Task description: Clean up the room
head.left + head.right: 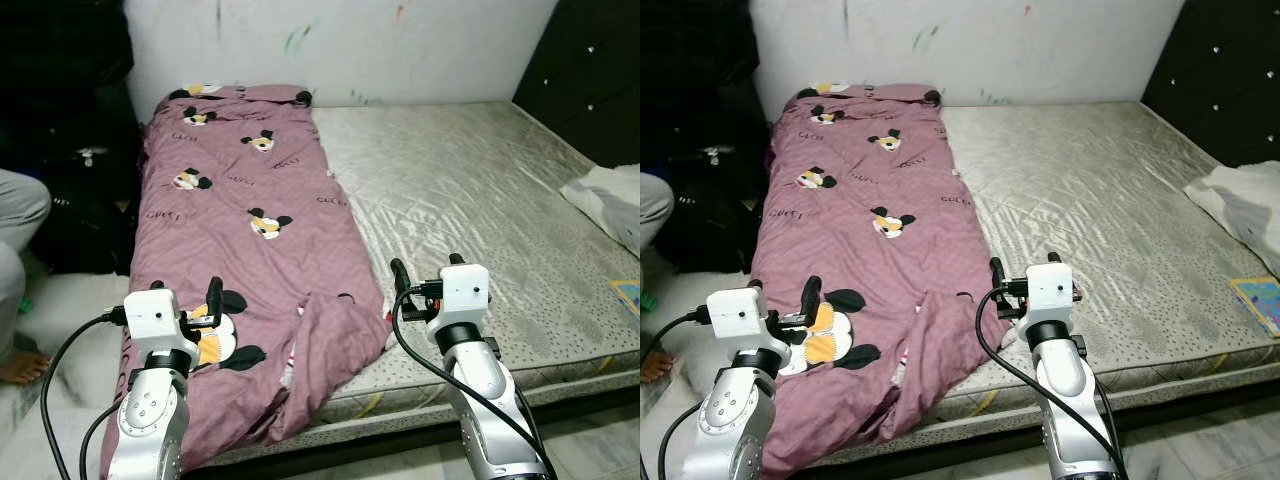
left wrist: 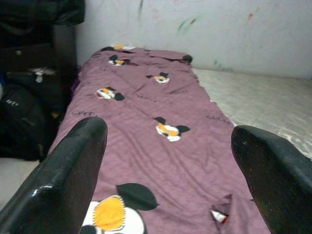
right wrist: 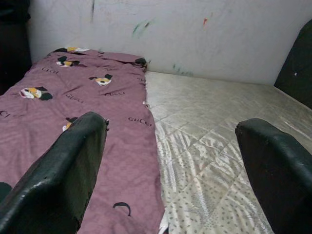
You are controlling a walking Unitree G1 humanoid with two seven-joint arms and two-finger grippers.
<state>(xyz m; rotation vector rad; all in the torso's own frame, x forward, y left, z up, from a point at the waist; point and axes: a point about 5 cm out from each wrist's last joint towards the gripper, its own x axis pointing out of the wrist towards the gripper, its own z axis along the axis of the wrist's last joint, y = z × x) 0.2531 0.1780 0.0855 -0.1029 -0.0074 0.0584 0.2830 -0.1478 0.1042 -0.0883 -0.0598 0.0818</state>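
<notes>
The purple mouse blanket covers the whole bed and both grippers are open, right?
Not quite. The purple blanket covers one side of the bed, the robot's left; the grey mattress beside it is bare, as the left eye view shows. The left gripper and right gripper are open.

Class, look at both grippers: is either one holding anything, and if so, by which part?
Nothing is held. The left gripper and the right gripper both stand open above the near end of the bed, with the purple blanket lying untouched beyond their fingers.

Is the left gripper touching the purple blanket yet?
Apart. In the left wrist view, the open left gripper hangs above the purple blanket, its fingers holding nothing.
</notes>
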